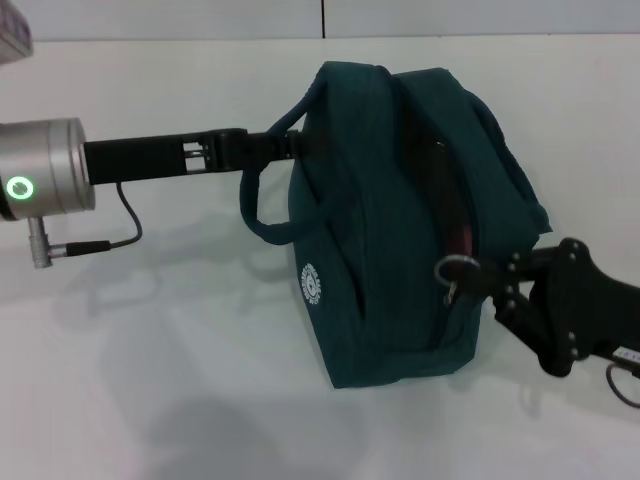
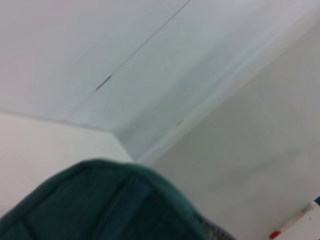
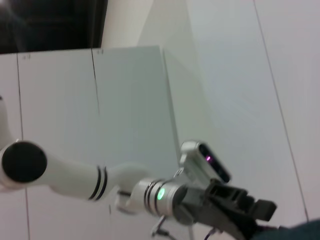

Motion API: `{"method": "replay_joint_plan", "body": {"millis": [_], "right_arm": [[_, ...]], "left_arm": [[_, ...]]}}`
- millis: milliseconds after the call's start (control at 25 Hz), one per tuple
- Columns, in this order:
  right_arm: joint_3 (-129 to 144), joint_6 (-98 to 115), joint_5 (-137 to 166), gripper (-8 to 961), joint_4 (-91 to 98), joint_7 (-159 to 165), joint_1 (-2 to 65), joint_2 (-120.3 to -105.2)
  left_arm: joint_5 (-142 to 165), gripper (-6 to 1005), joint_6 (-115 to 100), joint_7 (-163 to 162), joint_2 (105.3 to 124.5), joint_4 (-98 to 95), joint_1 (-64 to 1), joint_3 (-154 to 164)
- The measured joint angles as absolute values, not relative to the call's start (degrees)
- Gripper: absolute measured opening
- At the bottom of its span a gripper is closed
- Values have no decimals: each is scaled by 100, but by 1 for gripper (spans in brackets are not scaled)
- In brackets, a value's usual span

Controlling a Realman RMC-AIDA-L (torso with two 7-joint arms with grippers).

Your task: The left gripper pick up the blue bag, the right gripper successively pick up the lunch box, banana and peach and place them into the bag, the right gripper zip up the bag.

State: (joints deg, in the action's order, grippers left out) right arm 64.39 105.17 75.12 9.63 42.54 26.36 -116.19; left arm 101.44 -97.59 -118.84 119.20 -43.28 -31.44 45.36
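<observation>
The blue bag (image 1: pixel 380 220) stands on the white table, a dark teal fabric bag with a round white logo (image 1: pixel 313 283). My left gripper (image 1: pixel 290 146) reaches in from the left and is partly open at one of its loop handles (image 1: pixel 262 205). At the bag's right side, my right gripper (image 1: pixel 488 281) is shut at the ring zip-pull (image 1: pixel 455 268). The zip line shows a narrow gap with something reddish inside. The lunch box, banana and peach are out of view. The left wrist view shows only the bag's top (image 2: pixel 100 210). The right wrist view shows the left gripper (image 3: pixel 240 210) farther off.
The white table (image 1: pixel 150 380) spreads around the bag, with a wall seam behind. My left wrist camera (image 1: pixel 12 40) pokes in at the far left back. A small white and red object (image 2: pixel 295 222) shows at the edge of the left wrist view.
</observation>
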Motion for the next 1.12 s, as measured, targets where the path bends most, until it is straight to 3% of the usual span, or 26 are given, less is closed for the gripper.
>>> {"method": "replay_joint_plan", "body": {"millis": [120,360,560,1120], "right_arm": [[6442,10543,7365,40,935,4253,2724,-11619],[6443,10500,6995,43,899,4254,2896,-11620],[6430,10443,6548,46,777,4300,3124,-11619],[6457,9971,6221,53,687,4333,4021,-11619]], "left_arm": [[9824,324,-9793,-11547,11928,-4321,-3012,4555],[9348,532,-9925,-10808,11938,-4269,-2722,4561],[9151,763,-10149,-9902,11946,-3787,-2620,4531],[8871,751,-10573,-7399,11963,-2881,-2039,4546]]}}
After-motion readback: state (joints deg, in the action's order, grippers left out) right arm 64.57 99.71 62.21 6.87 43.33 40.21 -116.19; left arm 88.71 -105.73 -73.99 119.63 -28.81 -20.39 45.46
